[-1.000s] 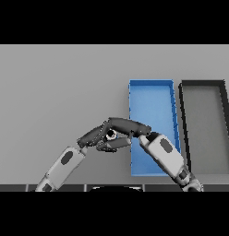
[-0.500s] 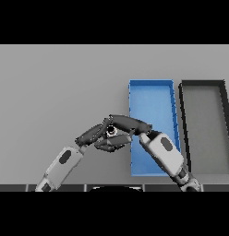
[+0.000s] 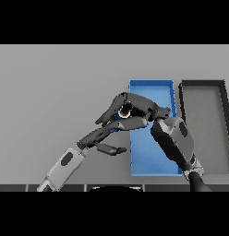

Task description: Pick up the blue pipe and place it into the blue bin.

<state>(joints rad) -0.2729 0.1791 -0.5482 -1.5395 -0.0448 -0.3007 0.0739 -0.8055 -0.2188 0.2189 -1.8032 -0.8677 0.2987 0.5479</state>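
Blue pipe (image 3: 117,120), as far as I can see, is only a sliver of blue under my right hand (image 3: 130,108), whose dark fingers curl round it just beside the left wall of the open rectangular blue bin (image 3: 171,99). My left hand (image 3: 105,136) reaches in underneath with fingers straight and relaxed, holding nothing. An open dark grey rectangular bin (image 3: 222,92) sits right of the blue one on the grey table (image 3: 51,92).

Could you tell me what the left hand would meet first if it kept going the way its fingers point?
Probably the right hand, just up and right of the left hand; the blue bin lies beyond. Depth is unclear.
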